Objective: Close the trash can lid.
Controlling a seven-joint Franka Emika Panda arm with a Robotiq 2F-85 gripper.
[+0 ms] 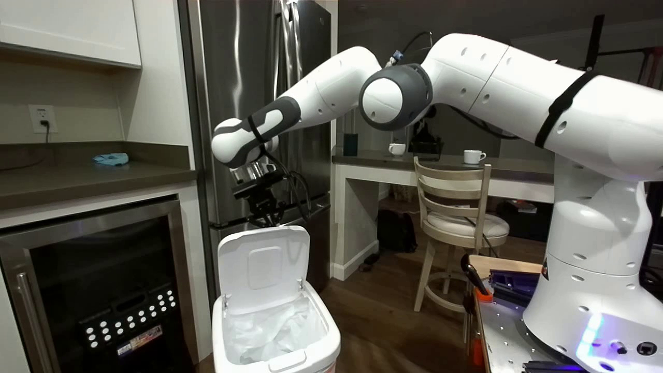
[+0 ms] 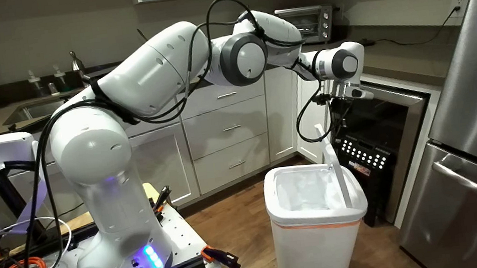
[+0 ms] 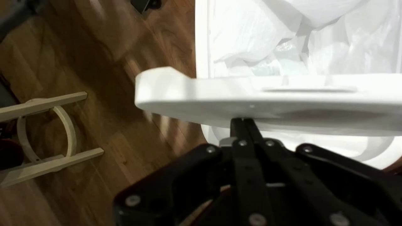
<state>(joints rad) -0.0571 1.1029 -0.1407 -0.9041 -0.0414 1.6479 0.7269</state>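
Note:
The white trash can (image 1: 330, 336) stands on the floor with its mouth open and a white liner inside; its body (image 2: 312, 253) and its rim (image 3: 201, 40) also show. The white lid (image 1: 265, 269) stands up nearly vertical on its rear hinges, edge-on in another exterior view (image 2: 334, 165) and in the wrist view (image 3: 282, 94). My gripper (image 1: 269, 220) is behind the lid near its top edge. In the wrist view the gripper's fingers (image 3: 243, 119) are together with nothing between them. The tips meet the lid's outer face; whether they press on it I cannot tell.
The steel fridge (image 1: 238, 103) and the black-fronted under-counter appliance (image 1: 103, 280) stand close behind the bin. A black box with white dots (image 2: 363, 154) is beside the bin. A wooden chair (image 1: 456, 223) stands farther off.

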